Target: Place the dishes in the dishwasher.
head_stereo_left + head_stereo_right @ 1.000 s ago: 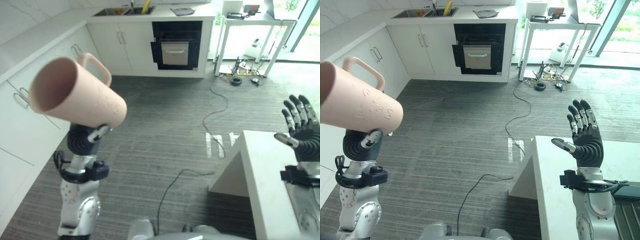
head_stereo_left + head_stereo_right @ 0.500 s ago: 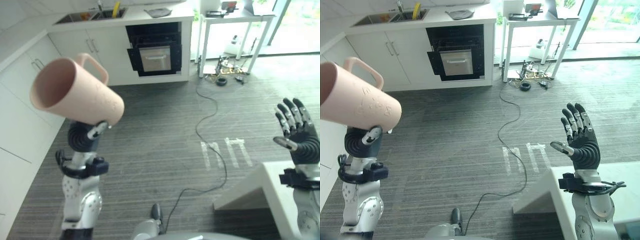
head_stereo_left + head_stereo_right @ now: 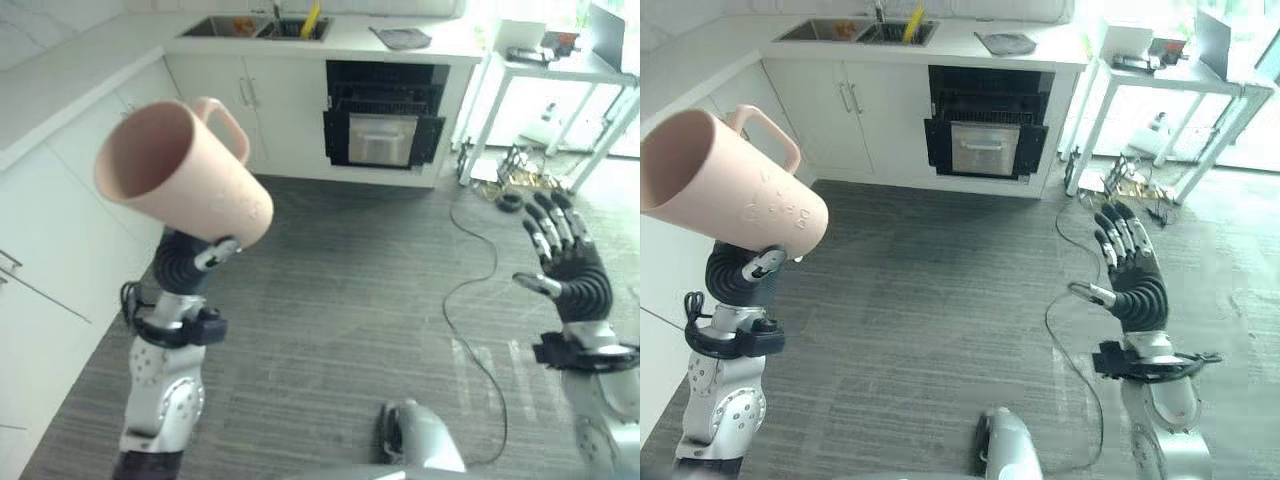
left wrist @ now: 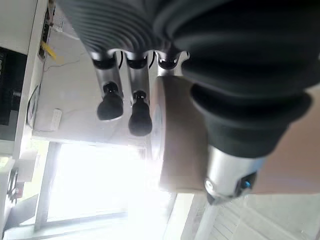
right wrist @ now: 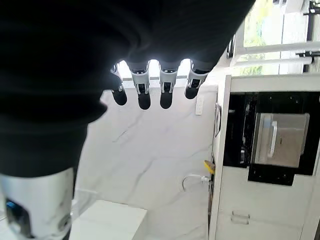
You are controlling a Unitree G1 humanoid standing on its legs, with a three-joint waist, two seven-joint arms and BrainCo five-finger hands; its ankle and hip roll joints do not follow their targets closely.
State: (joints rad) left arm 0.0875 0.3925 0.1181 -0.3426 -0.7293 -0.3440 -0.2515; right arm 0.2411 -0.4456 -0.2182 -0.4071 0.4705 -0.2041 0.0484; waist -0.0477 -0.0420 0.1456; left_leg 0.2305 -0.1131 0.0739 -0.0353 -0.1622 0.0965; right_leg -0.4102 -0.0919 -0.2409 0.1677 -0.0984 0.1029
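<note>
My left hand (image 3: pixel 190 266) is raised at the left and holds a large pink mug (image 3: pixel 185 175) tilted on its side, mouth toward me, handle up. In the left wrist view its fingers (image 4: pixel 111 103) and thumb lie round the mug (image 4: pixel 180 135). My right hand (image 3: pixel 572 268) is raised at the right, open, with straight fingers (image 5: pixel 144 93) and nothing in it. The dishwasher (image 3: pixel 385 125) stands across the floor under the counter, a dark open front with a grey panel.
A sink (image 3: pixel 265 25) with a yellow item sits in the counter above white cabinets (image 3: pixel 245 95). More white cabinets (image 3: pixel 50 220) run along the left. A white table (image 3: pixel 560 65) stands at the far right. Grey floor (image 3: pixel 340 300) lies between me and the dishwasher.
The camera has shifted: the white table corner at the lower right has left the view and the dishwasher is now a little further right and lower. Both hands keep their poses, the mug still held.
</note>
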